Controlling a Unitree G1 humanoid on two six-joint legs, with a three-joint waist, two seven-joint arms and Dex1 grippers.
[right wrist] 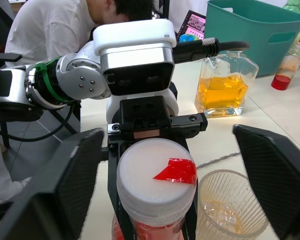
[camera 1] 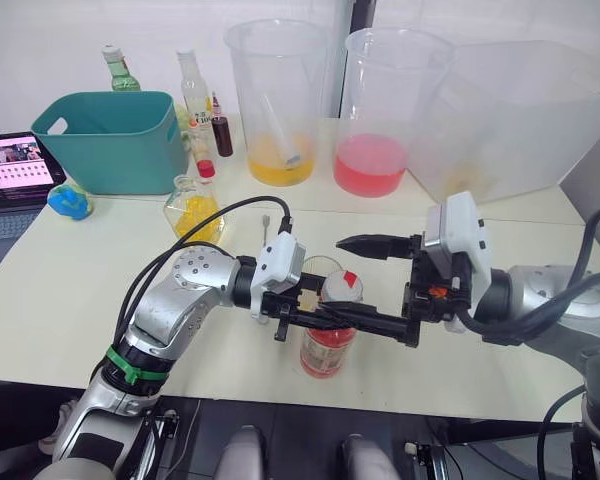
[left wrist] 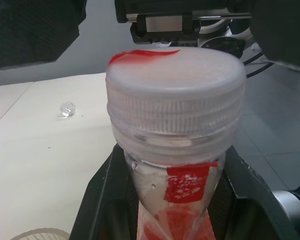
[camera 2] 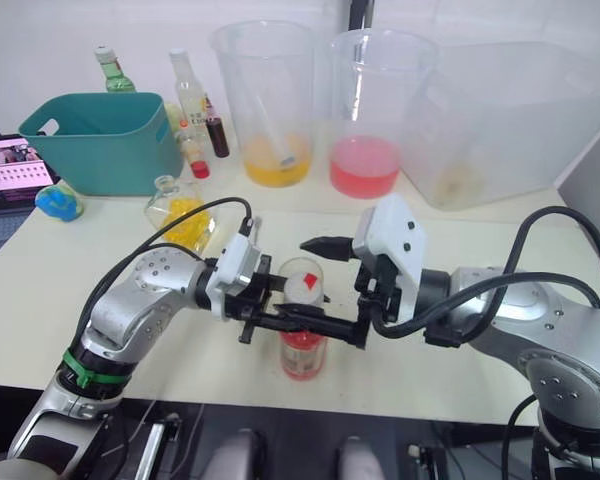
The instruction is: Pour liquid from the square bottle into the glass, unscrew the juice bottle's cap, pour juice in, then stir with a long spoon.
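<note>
The juice bottle stands upright near the table's front edge, its white cap with a red mark screwed on. My left gripper is shut on the bottle's neck just under the cap. My right gripper is open, one finger on each side of the cap and apart from it. The glass stands right behind the bottle with a little yellow liquid in it. The square bottle of yellow liquid sits further back on the left. A clear round stopper lies on the table. A thin twisted metal rod, apparently the long spoon, lies beside the glass.
Along the back stand a teal bin, a beaker of yellow liquid, a beaker of pink liquid and a large clear tub. Slim bottles cluster by the bin. A tablet lies far left. A person sits beyond the table.
</note>
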